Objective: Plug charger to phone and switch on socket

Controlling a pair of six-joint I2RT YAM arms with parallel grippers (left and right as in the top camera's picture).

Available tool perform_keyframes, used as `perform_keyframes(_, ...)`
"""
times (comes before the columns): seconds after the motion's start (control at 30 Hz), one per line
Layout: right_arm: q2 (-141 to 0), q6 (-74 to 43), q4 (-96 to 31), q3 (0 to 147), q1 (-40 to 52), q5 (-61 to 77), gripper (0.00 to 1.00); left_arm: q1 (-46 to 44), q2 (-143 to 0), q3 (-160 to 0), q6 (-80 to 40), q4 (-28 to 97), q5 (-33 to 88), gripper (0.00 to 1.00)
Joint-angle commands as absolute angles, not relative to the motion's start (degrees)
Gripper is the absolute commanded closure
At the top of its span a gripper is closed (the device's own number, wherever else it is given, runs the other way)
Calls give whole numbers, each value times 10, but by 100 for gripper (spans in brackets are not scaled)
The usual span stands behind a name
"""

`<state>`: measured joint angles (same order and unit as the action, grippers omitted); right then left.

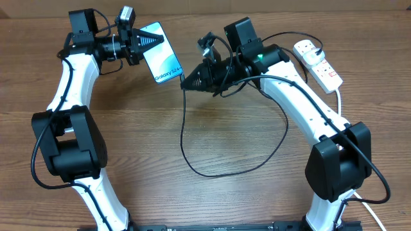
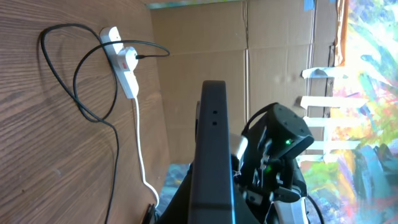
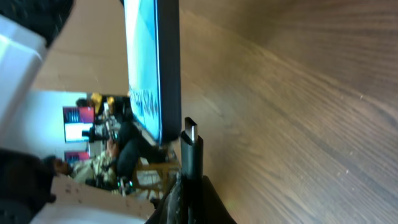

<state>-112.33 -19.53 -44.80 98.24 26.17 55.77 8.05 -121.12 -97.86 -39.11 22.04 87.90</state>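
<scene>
- Left fingers clamped the slim blue-screened smartphone in the air.
- Right fingers pinched the thin black cable's connector just beside it, not in yet.
- The white power strip probably wasn't switched on, hard to tell.

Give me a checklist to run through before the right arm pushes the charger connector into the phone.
1. Grip: the left gripper holds the phone lifted off the table: ok.
2. Grip: the right gripper holds the charger just behind its connector: ok.
3. Alignment with the port: cannot tell. The right wrist view shows the tip beside the phone's end, and the port is hidden.
4. Seating: not ok, the connector is outside the phone.
5. Slack: ok, the charger lies in a loose loop on the table.
6. Power: the charger's far end reaches the socket: ok. Switch on: cannot tell.
</scene>
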Motion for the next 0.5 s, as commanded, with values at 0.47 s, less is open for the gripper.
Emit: perform_keyframes(0.47, -1112, -24, -511, 987, 299, 594, 96, 73, -1207, -987, -437, 225, 907, 96)
